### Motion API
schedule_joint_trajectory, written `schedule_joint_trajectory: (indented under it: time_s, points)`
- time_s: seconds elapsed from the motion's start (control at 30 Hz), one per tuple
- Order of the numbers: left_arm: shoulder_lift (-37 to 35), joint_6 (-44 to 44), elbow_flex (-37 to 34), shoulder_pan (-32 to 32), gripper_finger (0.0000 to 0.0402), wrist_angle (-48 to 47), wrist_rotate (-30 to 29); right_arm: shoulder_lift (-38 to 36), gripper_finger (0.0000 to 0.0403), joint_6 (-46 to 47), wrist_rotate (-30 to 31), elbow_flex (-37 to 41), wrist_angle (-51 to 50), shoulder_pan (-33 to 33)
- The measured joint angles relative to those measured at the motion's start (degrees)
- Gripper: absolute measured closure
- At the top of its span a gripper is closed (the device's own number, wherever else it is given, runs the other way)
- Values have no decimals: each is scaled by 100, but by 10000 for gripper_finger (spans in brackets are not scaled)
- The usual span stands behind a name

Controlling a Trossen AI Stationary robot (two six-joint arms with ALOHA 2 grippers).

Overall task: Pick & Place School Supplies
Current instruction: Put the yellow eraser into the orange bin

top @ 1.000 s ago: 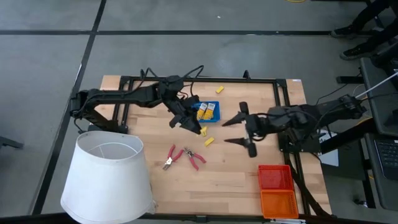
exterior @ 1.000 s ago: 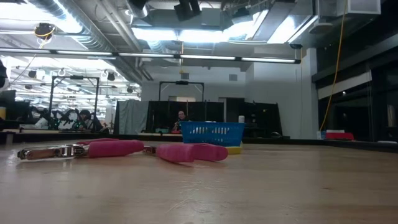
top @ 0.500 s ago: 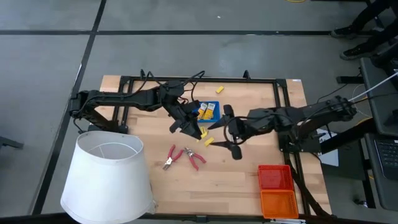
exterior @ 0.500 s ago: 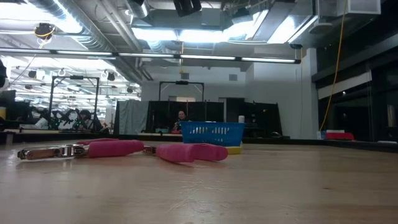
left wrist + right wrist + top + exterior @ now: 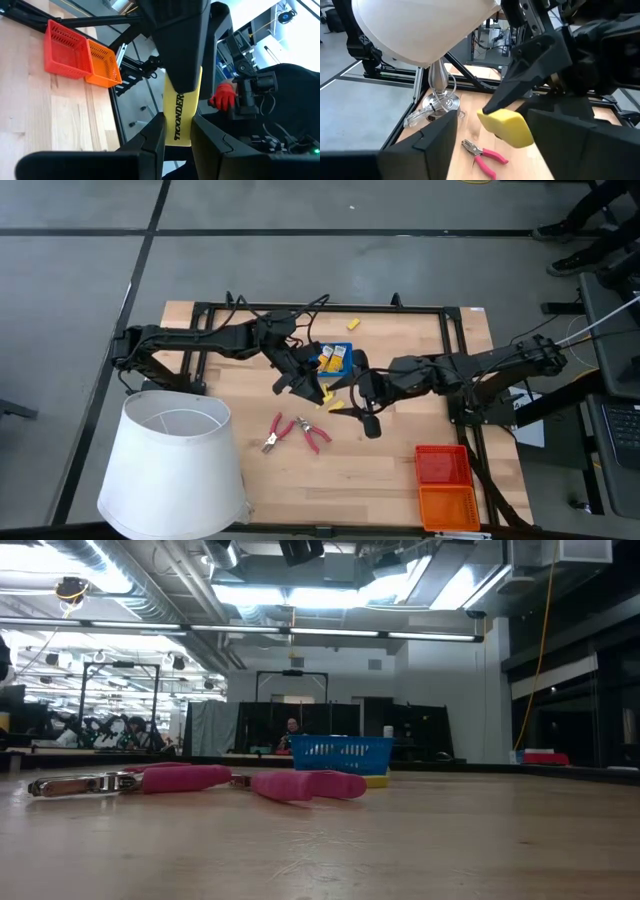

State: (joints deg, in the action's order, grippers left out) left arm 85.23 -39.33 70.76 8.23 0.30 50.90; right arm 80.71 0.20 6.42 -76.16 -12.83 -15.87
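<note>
My left gripper [image 5: 306,386] is over the table's middle, just near of the blue tray [image 5: 336,360], and is shut on a flat yellow pack [image 5: 181,111]. My right gripper [image 5: 353,408] is open close to the right of it, its fingers spread on either side of the pack's free end [image 5: 507,128] without touching. A small yellow block [image 5: 334,407] lies on the table by these fingers. Two red-handled pliers [image 5: 278,432] [image 5: 313,435] lie flat nearer the near edge and show in the low view [image 5: 190,778]. More yellow packs sit in the blue tray. My left gripper pinches the yellow pack between its two fingers [image 5: 150,142], with the lettered face [image 5: 181,117] showing between them. The pack's free end [image 5: 507,128] sticks out past the fingertips toward my right gripper. It is lifted clear of the table.
A big white lampshade [image 5: 175,465] stands at the near left corner. Red tray [image 5: 441,464] and orange tray [image 5: 447,505] sit at the near right. One yellow block [image 5: 352,324] lies near the far edge. Bare wood lies between the pliers and the red tray.
My right gripper has moved toward the table's left, from right of the middle to close beside my left gripper and the pack it holds, staying open.
</note>
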Motion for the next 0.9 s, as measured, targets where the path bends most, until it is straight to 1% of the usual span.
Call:
schedule_joint_trajectory:
  time_s: [0.13, 0.37, 0.4, 0.47, 0.6, 0.7, 0.8, 0.9]
  points:
    - [0, 2, 0, -4, 334, -1, 4, 0, 232, -68, 22, 0, 4, 1]
    - [0, 47, 0, -7, 334, -12, 46, 0, 372, -250, 10, 0, 3, -1]
    - [0, 57, 0, -7, 334, -16, 48, 0, 380, -304, -3, 0, 2, -2]
    - [0, 105, 0, -7, 334, -16, 47, 0, 381, -366, -1, 0, 3, -3]
    - [0, 383, 0, -3, 326, -37, 17, 0, 366, -368, 6, 0, 2, -3]
    - [-16, 658, 0, 83, 305, -199, -61, 0, 371, -366, 47, 0, -51, -30]
    - [-57, 1063, 6, 222, 274, -519, -151, 0, 381, -319, 73, 2, -108, -58]
    - [-55, 1457, 11, 441, 249, -1050, -292, 7, 381, -105, -29, 8, -184, -66]
